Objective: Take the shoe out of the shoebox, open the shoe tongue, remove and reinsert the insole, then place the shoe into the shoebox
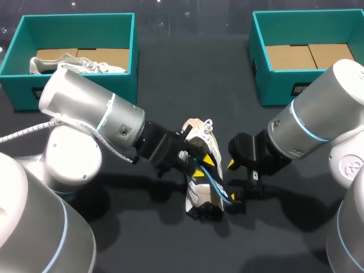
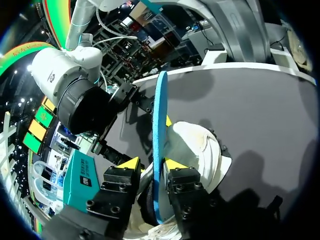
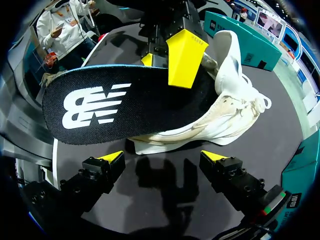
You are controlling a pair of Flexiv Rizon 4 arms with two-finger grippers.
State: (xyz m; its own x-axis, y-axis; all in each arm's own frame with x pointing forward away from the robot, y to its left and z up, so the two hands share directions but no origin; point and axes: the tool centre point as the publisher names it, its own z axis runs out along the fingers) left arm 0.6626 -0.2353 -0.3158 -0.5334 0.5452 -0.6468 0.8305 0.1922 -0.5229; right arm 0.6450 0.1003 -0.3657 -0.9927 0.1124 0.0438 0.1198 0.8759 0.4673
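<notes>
**Head view:** The left claw (image 1: 200, 165) straddles the blue-edged insole (image 1: 215, 181) over the white shoe (image 1: 199, 133). The shoe lies mid-bench (image 1: 187, 74), well apart from the teal left shoebox (image 1: 20, 91) and right shoebox (image 1: 273, 88). The right claw (image 1: 232, 181) is just beside the shoe, fingers spread, holding nothing.

**Left wrist view:** The yellow tips stand on either side of the insole, seen edge-on.

**Right wrist view:** The insole's black face stands ahead of the spread right claw, with the shoe behind it.
</notes>
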